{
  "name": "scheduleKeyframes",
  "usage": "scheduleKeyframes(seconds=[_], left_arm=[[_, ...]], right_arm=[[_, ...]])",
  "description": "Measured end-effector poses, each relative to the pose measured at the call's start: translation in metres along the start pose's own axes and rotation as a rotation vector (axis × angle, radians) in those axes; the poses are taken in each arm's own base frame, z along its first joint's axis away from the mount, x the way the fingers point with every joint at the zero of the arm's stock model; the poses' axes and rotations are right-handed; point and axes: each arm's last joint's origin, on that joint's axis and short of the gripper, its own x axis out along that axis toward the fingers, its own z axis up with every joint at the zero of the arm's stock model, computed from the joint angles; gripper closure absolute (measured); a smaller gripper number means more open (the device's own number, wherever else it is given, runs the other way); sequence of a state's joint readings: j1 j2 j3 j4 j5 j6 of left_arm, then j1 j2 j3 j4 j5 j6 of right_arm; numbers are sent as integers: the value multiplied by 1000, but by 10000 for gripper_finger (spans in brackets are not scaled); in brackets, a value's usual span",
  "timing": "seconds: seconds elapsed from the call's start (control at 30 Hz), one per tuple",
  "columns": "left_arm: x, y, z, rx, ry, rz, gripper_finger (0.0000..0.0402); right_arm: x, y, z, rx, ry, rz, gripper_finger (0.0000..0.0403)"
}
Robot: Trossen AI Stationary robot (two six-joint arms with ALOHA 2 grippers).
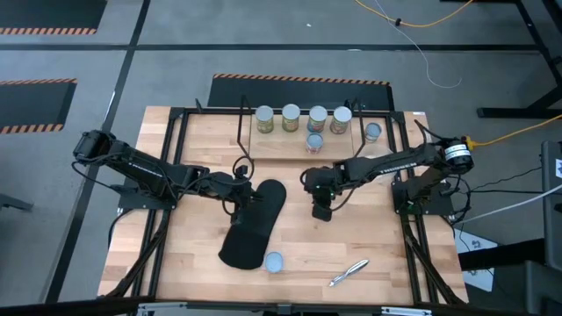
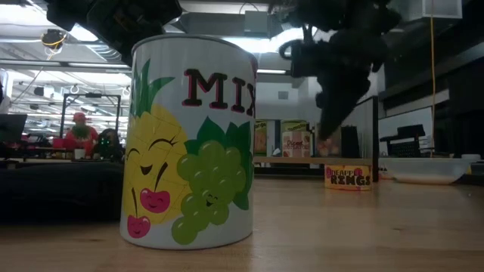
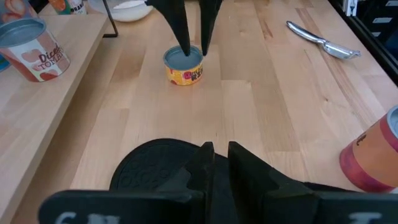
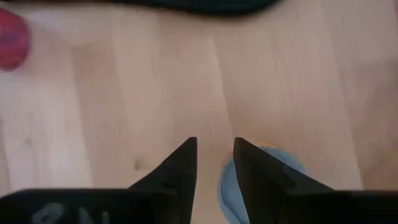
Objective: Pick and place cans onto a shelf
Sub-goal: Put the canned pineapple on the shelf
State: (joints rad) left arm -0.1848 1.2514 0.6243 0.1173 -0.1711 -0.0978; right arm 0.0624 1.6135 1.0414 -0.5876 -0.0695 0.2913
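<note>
A black mat (image 1: pixel 255 226) and silvery peeler (image 1: pixel 349 272) lie near; the right gripper (image 1: pixel 321 211), jaws slightly parted and empty, hangs over a short can (image 3: pixel 185 65).

A light wooden bench (image 1: pixel 378 237) carries a shelf (image 1: pixel 277 147) at its far edge with cans along it. On the bare boards lie a black mat (image 1: pixel 255 226), a blue-topped can (image 1: pixel 274 262), a silvery tool (image 1: pixel 349 273) and a short yellow can (image 3: pixel 185 65).

table (image 1: pixel 369 246): pale smooth wood | cans (image 1: pixel 291 118): glossy printed labels | silvery pen-like item (image 1: pixel 349 272): shiny metal
</note>
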Motion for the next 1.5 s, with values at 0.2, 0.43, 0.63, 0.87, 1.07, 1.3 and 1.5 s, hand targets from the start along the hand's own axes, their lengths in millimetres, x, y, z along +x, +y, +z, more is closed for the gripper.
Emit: scheduleKeyframes(seconds=[0.2,0.43,0.63,0.87,1.07,1.3,1.5], left_arm=[[0,0,-1,1,7,1,360],[0,0,-1,1,6,0,360],[0,0,-1,2,7,0,360],[0,0,-1,2,8,1,360],[0,0,-1,2,8,1,360],[0,0,-1,2,8,1,360],[0,0,-1,1,8,0,360]], right_arm=[[15,-6,-11,104,52,-71,292],[26,-7,-20,121,92,-83,292],[28,-4,-19,111,85,-78,292],[28,-4,-19,108,86,-79,292],[25,-4,-20,83,129,-93,292],[16,-2,-14,65,151,-100,292],[16,-2,-14,57,155,-102,292]])
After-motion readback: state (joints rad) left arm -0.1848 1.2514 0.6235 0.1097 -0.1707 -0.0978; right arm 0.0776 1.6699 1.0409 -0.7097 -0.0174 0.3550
